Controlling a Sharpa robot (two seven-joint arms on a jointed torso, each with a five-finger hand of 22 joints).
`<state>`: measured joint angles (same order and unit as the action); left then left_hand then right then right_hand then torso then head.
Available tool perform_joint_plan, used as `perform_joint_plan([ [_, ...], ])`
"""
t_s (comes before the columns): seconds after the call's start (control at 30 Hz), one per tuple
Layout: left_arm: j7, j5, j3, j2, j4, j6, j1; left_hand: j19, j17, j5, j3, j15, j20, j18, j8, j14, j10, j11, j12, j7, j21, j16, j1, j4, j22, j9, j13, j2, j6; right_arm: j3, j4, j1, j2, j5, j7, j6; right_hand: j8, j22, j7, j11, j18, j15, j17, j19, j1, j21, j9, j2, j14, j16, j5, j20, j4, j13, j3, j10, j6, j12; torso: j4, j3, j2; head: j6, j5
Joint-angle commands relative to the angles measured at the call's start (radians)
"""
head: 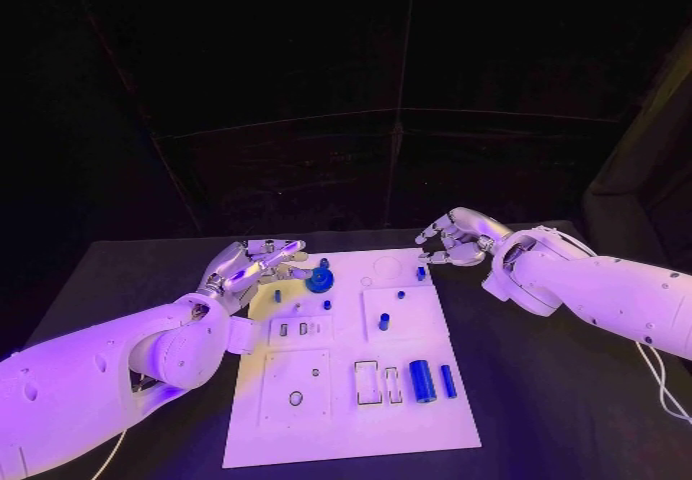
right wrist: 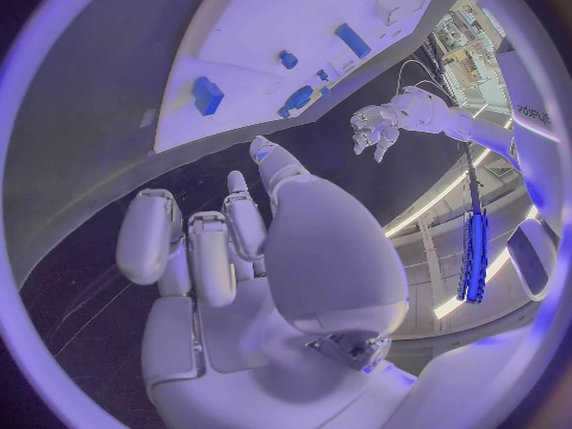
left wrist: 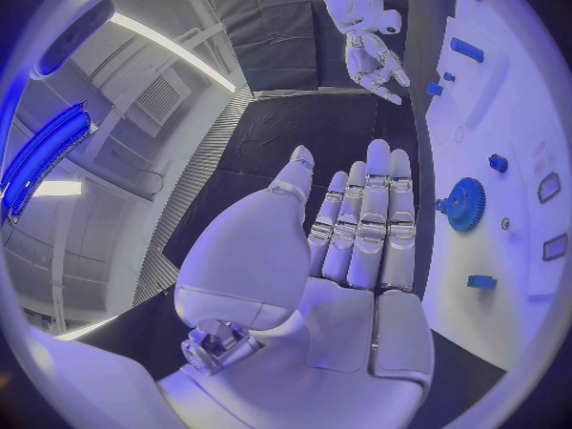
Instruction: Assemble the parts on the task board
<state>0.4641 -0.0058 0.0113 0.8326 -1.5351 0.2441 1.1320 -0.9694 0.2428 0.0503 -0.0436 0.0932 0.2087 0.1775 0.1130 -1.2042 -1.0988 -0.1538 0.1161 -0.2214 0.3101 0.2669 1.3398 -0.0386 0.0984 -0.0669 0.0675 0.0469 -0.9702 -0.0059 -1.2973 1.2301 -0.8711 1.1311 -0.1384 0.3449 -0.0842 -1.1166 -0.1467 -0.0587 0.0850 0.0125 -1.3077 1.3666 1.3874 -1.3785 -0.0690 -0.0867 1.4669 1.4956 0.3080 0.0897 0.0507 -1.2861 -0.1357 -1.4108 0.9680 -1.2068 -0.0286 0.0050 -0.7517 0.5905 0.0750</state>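
Left hand: my left hand [head: 257, 258] hovers at the far left corner of the task board [head: 332, 420], fingers straight and close together, palm bare; it holds nothing.
Left hand, wrist view: my fingers [left wrist: 363, 224] lie side by side, extended, thumb apart from them; the blue gear [left wrist: 465, 204] stands just beside them on the board.
Right hand: my right hand [head: 459, 240] hangs at the board's far right corner, fingers curled inward, and I see nothing in its grasp.
Right hand, wrist view: my fingers [right wrist: 196, 248] bend in toward the palm, with the thumb raised beside them.
Arms: my left arm [head: 101, 375] and right arm [head: 606, 290] reach in from opposite sides.
Parts: the gear [head: 319, 282] sits near the left hand; a blue cylinder [head: 421, 380] and a thinner blue pin [head: 447, 380] lie side by side nearer me; a small peg [head: 384, 321] stands mid-board.
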Motion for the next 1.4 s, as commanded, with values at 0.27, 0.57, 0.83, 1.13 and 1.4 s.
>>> perform_joint_plan([
  [0.27,-0.001,-0.004,0.007,-0.004,0.005,-0.014,0.001,0.009,0.002,-0.001,-0.002,0.001,0.000,0.006,-0.001,0.008,0.004,0.001,0.005,0.005,-0.006,-0.006,0.000,0.003,-0.001,-0.001,0.000,0.010,0.005,0.000,0.047,-0.004,-0.001,-0.044,-0.034,-0.088,0.014,0.024,-0.006,-0.001,0.008,0.003,-0.064,-0.019,-0.005,0.017,0.003,-0.012,0.062,-0.007,0.003,0.000,-0.004,0.016,0.008,0.016,-0.028,0.024,-0.0026,0.0001,-0.001,0.012,-0.001],
  [0.57,-0.003,-0.004,0.008,-0.006,0.009,-0.016,0.001,0.009,0.002,-0.001,-0.002,0.001,0.000,0.006,-0.001,0.009,0.004,0.001,0.005,0.006,-0.007,-0.006,0.000,0.003,-0.001,-0.001,0.000,0.011,0.004,0.000,0.073,-0.016,0.014,-0.031,-0.015,-0.116,0.019,0.069,-0.010,-0.005,0.016,0.000,-0.044,-0.043,-0.028,0.041,0.003,-0.021,0.056,-0.018,-0.016,0.004,0.009,0.061,0.032,0.047,-0.053,0.081,-0.0012,0.0005,0.000,0.021,-0.005],
  [0.83,-0.005,-0.004,0.009,-0.007,0.012,-0.013,0.000,0.010,0.002,-0.001,-0.002,0.001,0.000,0.006,0.000,0.009,0.004,0.001,0.005,0.006,-0.007,-0.007,0.000,0.004,-0.002,-0.001,0.000,0.011,0.004,0.000,0.089,-0.035,0.029,-0.030,-0.016,-0.120,0.019,0.077,-0.012,-0.008,0.017,-0.002,-0.044,-0.048,-0.029,0.046,0.003,-0.023,0.055,-0.018,-0.020,0.005,0.011,0.078,0.041,0.059,-0.064,0.102,-0.0028,0.0001,-0.001,0.023,-0.004],
  [1.13,-0.005,-0.004,0.009,-0.009,0.014,-0.013,-0.001,0.010,0.002,-0.001,-0.002,0.001,0.000,0.006,0.000,0.009,0.004,0.001,0.005,0.006,-0.007,-0.007,0.000,0.004,-0.002,-0.001,0.000,0.011,0.004,0.000,0.110,-0.043,0.050,-0.029,-0.015,-0.129,0.008,0.075,-0.010,-0.006,0.017,-0.001,-0.066,-0.047,-0.019,0.047,-0.001,-0.011,0.061,-0.009,-0.019,0.005,0.009,0.080,0.041,0.060,-0.054,0.101,-0.0036,-0.0023,0.000,0.025,-0.002],
  [1.4,-0.005,-0.004,0.009,-0.008,0.015,-0.013,-0.001,0.010,0.002,-0.001,-0.002,0.001,0.000,0.006,0.000,0.009,0.004,0.001,0.005,0.006,-0.007,-0.007,0.000,0.004,-0.002,-0.001,0.000,0.011,0.004,0.000,0.123,-0.048,0.062,-0.029,-0.011,-0.140,-0.006,0.067,-0.006,-0.001,0.015,0.002,-0.078,-0.040,-0.005,0.043,-0.005,0.003,0.064,-0.004,-0.024,0.003,0.003,0.078,0.037,0.055,-0.035,0.093,-0.0037,-0.0026,0.000,0.025,-0.003],
])
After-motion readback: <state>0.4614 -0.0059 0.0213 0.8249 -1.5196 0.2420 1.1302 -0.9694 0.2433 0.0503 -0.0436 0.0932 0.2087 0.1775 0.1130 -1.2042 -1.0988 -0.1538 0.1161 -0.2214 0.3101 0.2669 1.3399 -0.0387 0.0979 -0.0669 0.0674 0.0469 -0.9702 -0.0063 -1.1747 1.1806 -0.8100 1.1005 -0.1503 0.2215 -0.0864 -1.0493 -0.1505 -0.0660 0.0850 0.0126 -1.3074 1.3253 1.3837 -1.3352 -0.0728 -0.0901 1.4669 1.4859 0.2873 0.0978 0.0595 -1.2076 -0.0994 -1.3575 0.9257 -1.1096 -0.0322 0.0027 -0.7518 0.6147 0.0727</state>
